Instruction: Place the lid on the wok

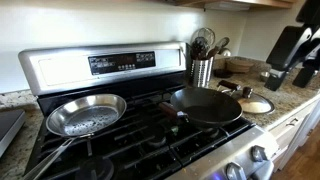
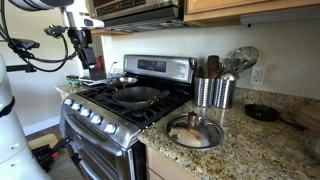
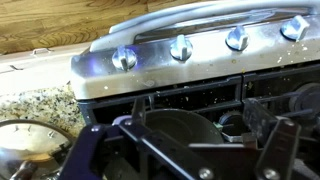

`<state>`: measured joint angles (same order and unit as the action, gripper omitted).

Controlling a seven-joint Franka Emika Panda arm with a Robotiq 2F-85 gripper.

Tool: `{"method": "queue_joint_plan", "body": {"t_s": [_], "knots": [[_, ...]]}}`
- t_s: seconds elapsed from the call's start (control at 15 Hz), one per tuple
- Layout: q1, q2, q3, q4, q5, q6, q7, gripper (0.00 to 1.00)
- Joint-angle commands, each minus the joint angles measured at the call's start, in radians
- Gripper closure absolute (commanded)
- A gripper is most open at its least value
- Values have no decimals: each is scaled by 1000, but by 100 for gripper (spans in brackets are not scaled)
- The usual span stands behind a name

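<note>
Below the gripper (image 1: pixel 297 52) and off to one side, the lid (image 1: pixel 255 104) lies flat on the worktop (image 1: pixel 288 100), just beside the stove (image 1: pixel 110 62) and apart from the wok (image 1: pixel 205 105). We note the gripper raised, wide open and holding nothing. In the wrist view the wok shows between its fingers (image 3: pixel 88 152). A silver pan (image 1: pixel 85 113) sits beyond the wok, farthest from the gripper.

The granite counter (image 2: pixel 255 150) carries the lid (image 2: pixel 193 131) and two utensil holders (image 2: pixel 224 93).
</note>
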<state>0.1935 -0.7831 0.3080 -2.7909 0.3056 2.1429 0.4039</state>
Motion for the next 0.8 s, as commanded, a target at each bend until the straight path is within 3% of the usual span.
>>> {"method": "queue_joint_plan", "body": {"t_s": [0.0,0.47,0.73], "knots": [[5,1,-6,0,-6,-3,4,0],[5,5,-6,-1,-6,-3,4,0],[-32,17,-19,11,-107,-8,-61,0]]}}
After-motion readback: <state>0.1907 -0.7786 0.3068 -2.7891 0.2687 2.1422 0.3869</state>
